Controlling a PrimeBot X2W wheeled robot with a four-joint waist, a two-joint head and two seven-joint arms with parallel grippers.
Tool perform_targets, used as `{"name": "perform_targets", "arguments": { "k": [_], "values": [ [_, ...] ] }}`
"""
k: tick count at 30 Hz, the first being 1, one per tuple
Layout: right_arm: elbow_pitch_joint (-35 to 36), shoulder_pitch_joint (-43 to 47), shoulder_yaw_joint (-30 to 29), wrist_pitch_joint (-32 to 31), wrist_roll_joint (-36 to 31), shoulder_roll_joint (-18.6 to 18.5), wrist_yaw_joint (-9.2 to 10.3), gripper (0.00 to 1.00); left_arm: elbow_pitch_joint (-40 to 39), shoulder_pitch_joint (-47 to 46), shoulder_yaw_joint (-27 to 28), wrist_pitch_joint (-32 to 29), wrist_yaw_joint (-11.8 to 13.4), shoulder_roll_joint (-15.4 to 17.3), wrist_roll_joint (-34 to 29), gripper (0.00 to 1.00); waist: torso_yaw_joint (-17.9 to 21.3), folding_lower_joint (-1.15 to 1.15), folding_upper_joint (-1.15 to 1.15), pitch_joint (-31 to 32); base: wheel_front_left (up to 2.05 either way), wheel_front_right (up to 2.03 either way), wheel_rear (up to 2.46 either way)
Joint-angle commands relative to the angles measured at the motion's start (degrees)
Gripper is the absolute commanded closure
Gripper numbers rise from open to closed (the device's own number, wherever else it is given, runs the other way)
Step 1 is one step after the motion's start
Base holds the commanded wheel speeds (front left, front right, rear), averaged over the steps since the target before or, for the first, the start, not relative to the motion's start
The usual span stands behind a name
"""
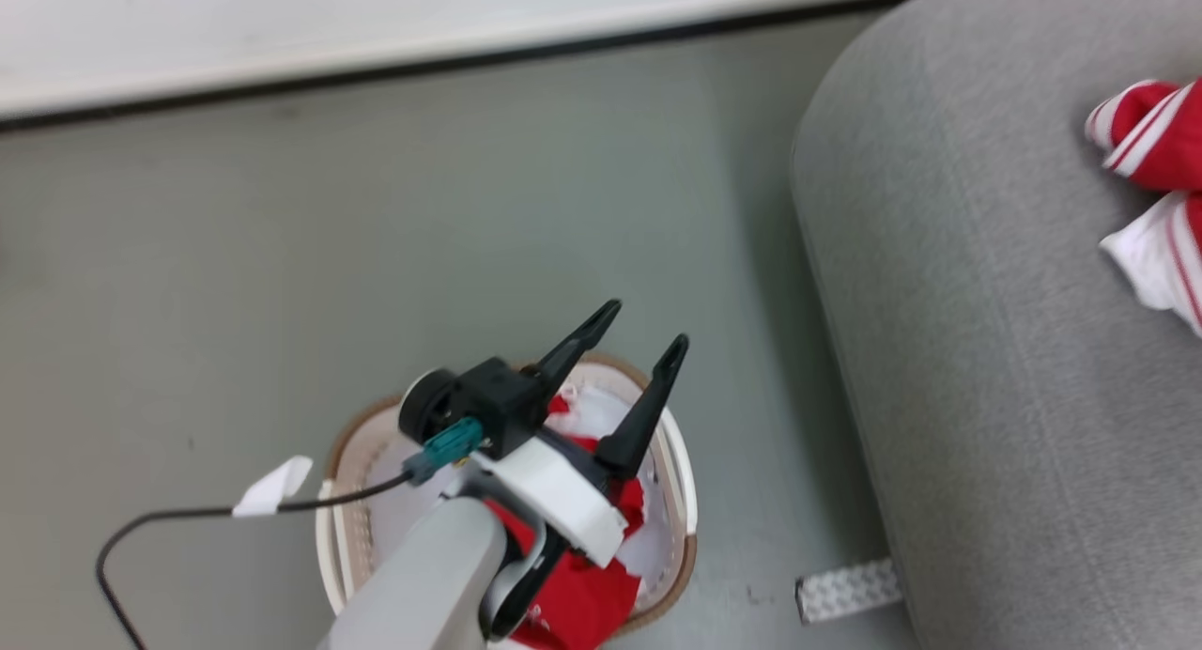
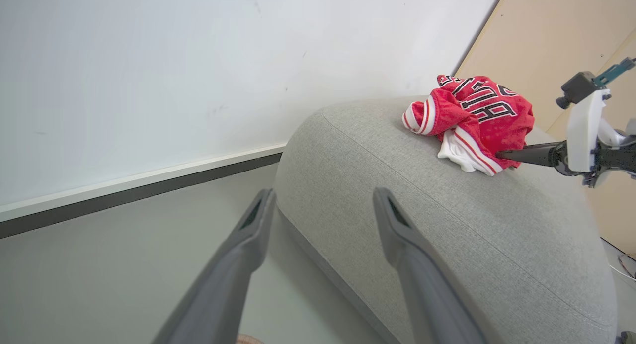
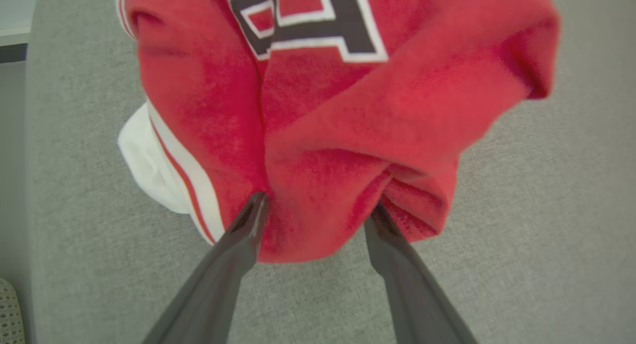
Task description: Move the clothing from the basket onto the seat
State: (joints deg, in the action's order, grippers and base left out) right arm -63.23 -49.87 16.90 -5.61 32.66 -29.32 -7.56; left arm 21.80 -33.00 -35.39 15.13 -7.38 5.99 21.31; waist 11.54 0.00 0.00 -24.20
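1. The left gripper (image 1: pixel 644 325) hangs over the basket (image 1: pixel 688 500). Its fingers are spread wide and there is nothing between them. The basket stands on the floor (image 1: pixel 376 208), near the seat's rounded end.
2. Red and white clothing (image 1: pixel 587 598) lies crumpled in the basket, partly hidden under the left arm.
3. A lettered garment (image 3: pixel 318 135) lies bunched on top of the seat (image 1: pixel 986 349), set in from the rounded end nearest the basket.
4. The right gripper (image 3: pixel 318 210) has its fingers about as far apart as the left's. The tips press into a red fold that bulges between them, so it looks unclamped rather than pinching.
5. Handling, as I judge it: the clothing is a light, limp, textured knit. It should drape and trail when lifted. It does not look slippery, and nothing about it is fragile.
6. The best hold is probably a raised fold near the top middle of the heap, pinched deep enough to catch several layers. The striped trim looks thicker and should hold well too.
7. Keep the fingertips off the basket's perforated wall, and lift high over the rim, since a trailing end could snag there.
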Motion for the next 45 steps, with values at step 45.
{"name": "perform_targets", "arguments": {
  "k": [45],
  "values": [
    [49.56, 43.97, -10.07, 20.8, -9.11, 19.87, 0.14, 0.0, -11.34, 32.12, 34.38, 0.03, 4.85, -2.74, -11.37, 0.0, -8.64, 0.0, 0.0, 25.11, 0.0, 0.0, 0.0]
  ]
}}
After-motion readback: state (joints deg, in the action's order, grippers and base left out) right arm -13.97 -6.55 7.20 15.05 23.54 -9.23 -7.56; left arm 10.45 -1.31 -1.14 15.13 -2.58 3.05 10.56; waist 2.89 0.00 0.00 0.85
